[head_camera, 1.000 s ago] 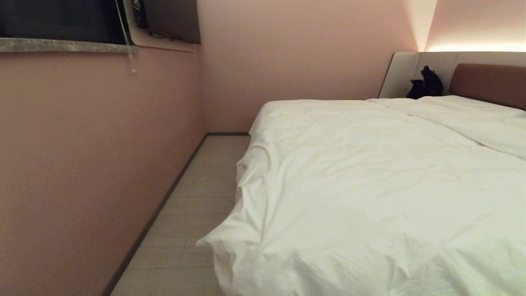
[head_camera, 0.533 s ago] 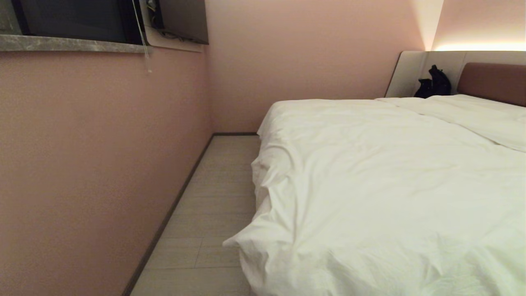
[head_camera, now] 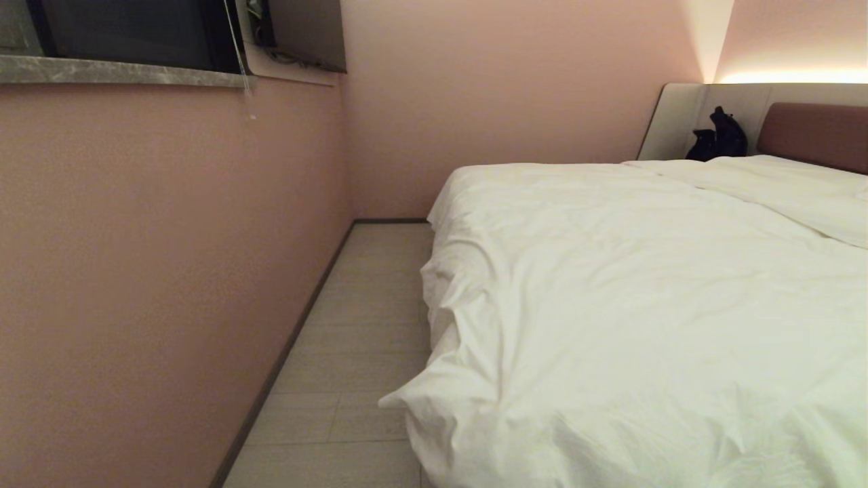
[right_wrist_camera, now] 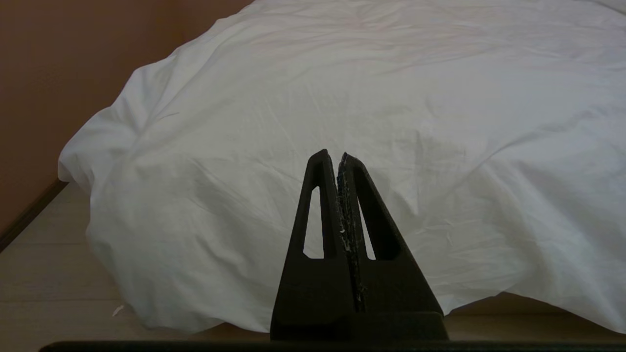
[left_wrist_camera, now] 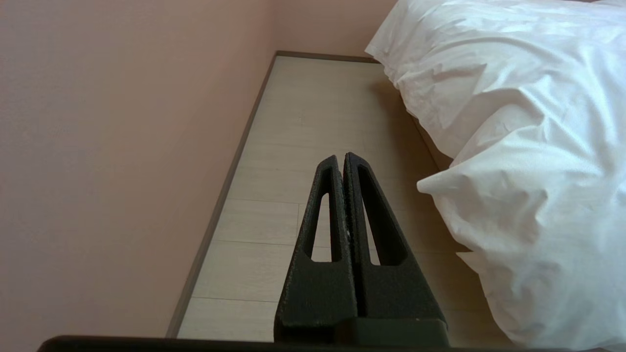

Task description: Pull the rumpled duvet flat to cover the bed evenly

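I saw the puffy white fabric duvet (head_camera: 644, 305) covering the wide low bed (head_camera: 810, 132) at 3 o'clock; left gripper (left_wrist_camera: 341, 159) and right gripper (right_wrist_camera: 331, 156) were fully closed, holding nothing.

No text, label, brand, number or sign could be read in any of the three views.
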Robot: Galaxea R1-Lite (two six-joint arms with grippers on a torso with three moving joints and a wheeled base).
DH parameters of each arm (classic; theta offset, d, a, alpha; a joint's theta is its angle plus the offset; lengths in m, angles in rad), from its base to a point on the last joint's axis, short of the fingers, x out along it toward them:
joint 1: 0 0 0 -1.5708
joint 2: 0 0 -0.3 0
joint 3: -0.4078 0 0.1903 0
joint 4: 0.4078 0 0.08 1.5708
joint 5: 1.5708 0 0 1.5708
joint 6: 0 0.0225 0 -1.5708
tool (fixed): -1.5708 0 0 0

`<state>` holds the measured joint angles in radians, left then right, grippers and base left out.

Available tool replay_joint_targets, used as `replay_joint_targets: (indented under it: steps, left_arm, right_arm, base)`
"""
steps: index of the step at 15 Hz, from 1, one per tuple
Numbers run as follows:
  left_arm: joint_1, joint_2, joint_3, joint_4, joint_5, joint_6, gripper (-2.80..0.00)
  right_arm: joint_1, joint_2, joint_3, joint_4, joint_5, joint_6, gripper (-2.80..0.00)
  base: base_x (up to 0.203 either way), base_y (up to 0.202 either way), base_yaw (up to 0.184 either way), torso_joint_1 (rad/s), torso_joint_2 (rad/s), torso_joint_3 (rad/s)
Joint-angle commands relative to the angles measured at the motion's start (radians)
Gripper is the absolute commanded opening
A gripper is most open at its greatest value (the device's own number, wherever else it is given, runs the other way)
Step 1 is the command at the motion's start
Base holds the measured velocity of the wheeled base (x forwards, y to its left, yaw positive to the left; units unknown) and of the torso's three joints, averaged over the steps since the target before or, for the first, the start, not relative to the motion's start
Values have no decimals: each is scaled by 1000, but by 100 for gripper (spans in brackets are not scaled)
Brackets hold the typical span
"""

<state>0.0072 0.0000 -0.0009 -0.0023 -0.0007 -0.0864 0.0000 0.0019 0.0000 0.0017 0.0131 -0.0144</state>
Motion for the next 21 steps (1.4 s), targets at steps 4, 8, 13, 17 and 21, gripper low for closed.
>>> replay_joint_targets:
  steps: [4, 8, 13, 17, 21]
  left_arm:
    - [0, 0, -1, -1, 1, -1, -280]
    - [0, 0, -1, -1, 1, -1, -280]
    - [0, 0, 1, -1, 0, -1, -280]
    - [0, 0, -1, -1, 1, -1, -280]
    - [0, 0, 1, -1, 1, -1, -280]
  right_arm:
    - [2, 0, 0, 0, 1, -1, -280]
    - [0, 0, 0, 0, 1, 0, -280]
    - [2, 0, 0, 0, 1, 0, -280]
    - [0, 0, 0, 0, 1, 1, -280]
    - [1, 0, 0, 0, 1, -1, -280]
  base:
    - [0, 0, 0, 0, 0, 0]
    - [0, 0, 0, 0, 0, 0]
    - [0, 0, 0, 0, 0, 0]
    - [0, 0, 0, 0, 0, 0]
    - [0, 0, 0, 0, 0, 0]
